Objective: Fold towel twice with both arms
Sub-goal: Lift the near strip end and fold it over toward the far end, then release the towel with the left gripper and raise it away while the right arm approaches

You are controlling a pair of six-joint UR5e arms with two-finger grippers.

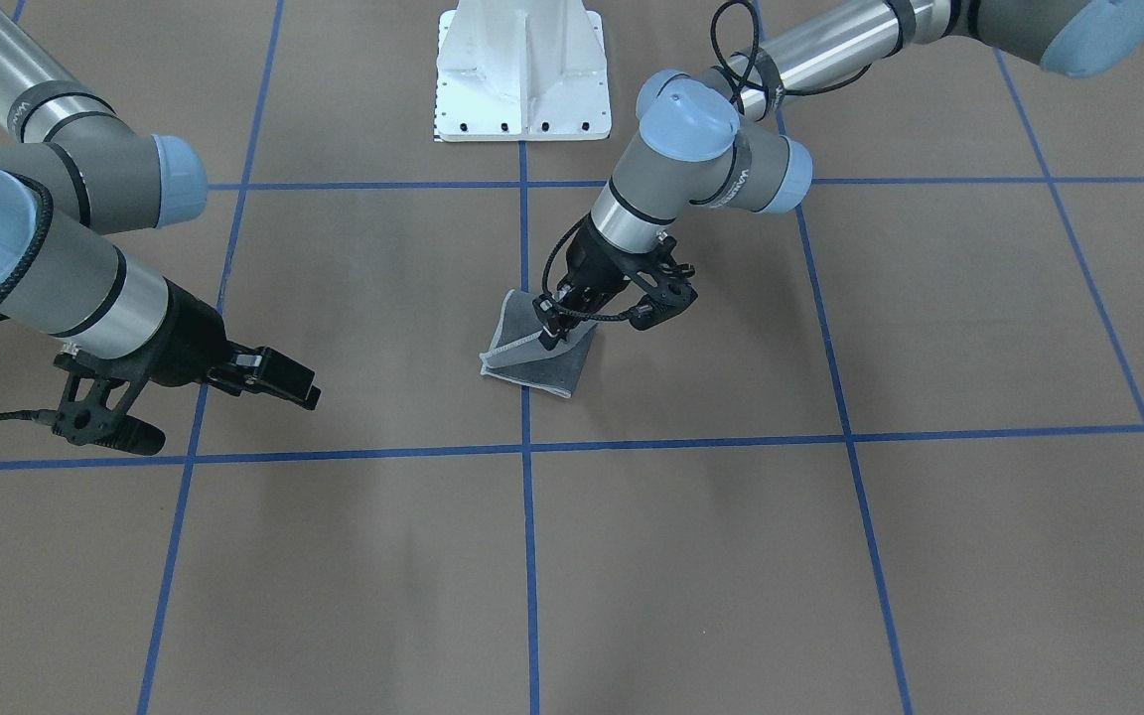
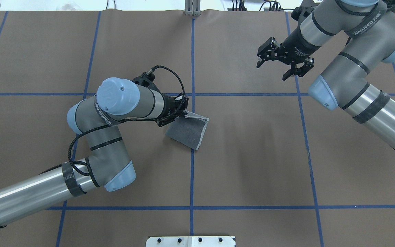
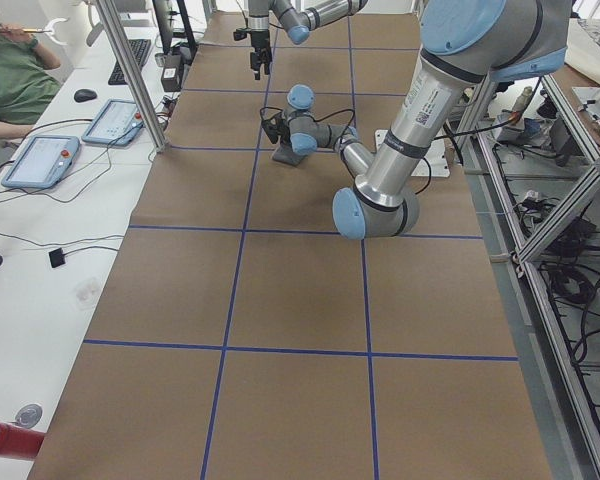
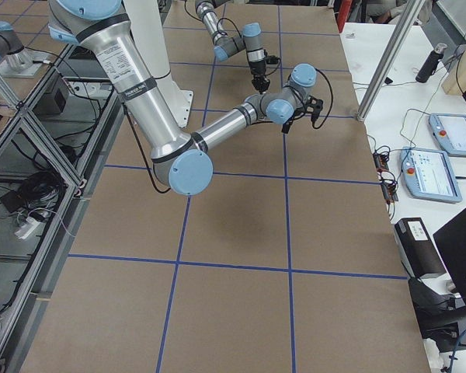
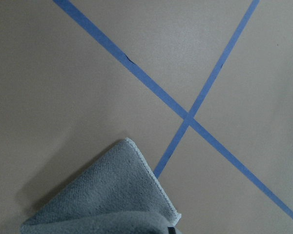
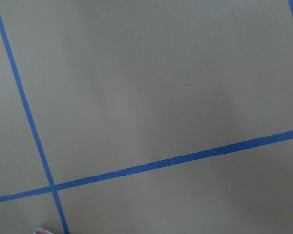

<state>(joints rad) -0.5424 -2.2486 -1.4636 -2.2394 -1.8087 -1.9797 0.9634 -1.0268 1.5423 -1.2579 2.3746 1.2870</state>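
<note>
The towel [image 2: 188, 131] lies folded near the table's middle with its dark grey face up and its light grey border showing. It also shows in the front view [image 1: 537, 365] and in the left wrist view [image 5: 107, 200]. My left gripper [image 2: 181, 110] is shut on the towel's edge at its far left corner and holds that edge slightly raised; it also shows in the front view [image 1: 552, 333]. My right gripper [image 2: 275, 68] is open and empty, hovering well to the right of the towel and farther back; it also shows in the front view [image 1: 279, 382]. A bit of pink face shows on the towel.
Blue tape lines [image 2: 192, 161] divide the brown table cover into squares. The white pedestal [image 1: 522, 70] stands at the robot's edge of the table. An operator [image 3: 10, 70] sits at a side desk with tablets beyond the table.
</note>
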